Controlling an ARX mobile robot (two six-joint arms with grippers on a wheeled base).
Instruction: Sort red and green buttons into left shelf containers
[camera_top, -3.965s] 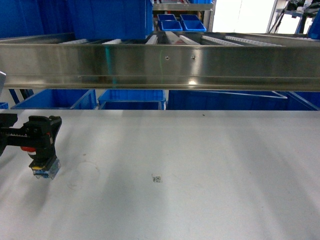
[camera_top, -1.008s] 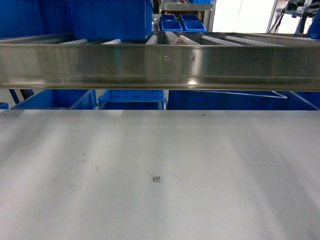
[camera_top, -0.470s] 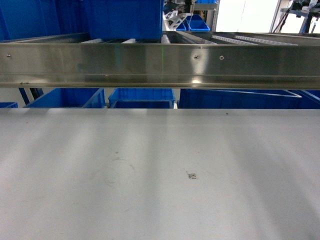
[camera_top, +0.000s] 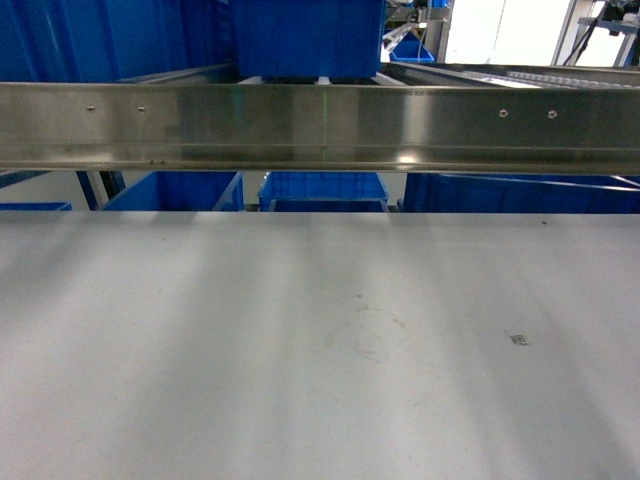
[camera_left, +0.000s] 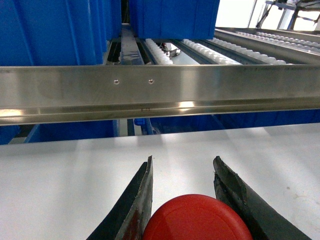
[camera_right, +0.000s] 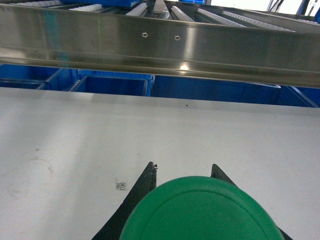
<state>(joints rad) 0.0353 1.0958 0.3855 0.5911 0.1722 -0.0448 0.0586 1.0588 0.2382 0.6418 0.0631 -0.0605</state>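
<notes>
1. Across the head view, a white table (camera_top: 300, 380) fills the lower half, bare apart from a faint ring-shaped scuff (camera_top: 372, 335) near the middle and a small printed marker (camera_top: 518, 340) to its right. A stainless steel shelf rail (camera_top: 320, 125) runs the full width above the table's far edge. Blue totes (camera_top: 305, 35) stand on the rollers behind the rail, and more blue totes (camera_top: 322, 190) show below it, beyond the table. Neither arm nor either button appears in this view.

2. From the left wrist camera, the left gripper (camera_left: 183, 172) points toward the same steel rail, with tall blue totes (camera_left: 55, 30) behind it at left and a roller track (camera_left: 210, 50) running back at right. Its two dark fingers (camera_left: 136, 200) stand on either side of the red button (camera_left: 197, 220), whose wide red cap fills the gap between them at the bottom edge; the fingers pinch it from both sides.

3. From the right wrist camera, the right gripper (camera_right: 182, 170) hangs above the white table, facing the rail. The green button (camera_right: 200, 210) sits between its fingers, its round green face hiding most of them; only the two dark fingertips (camera_right: 147, 175) show past its rim, closed in against it. The printed marker (camera_right: 120, 185) lies on the table just left of the gripper.
</notes>
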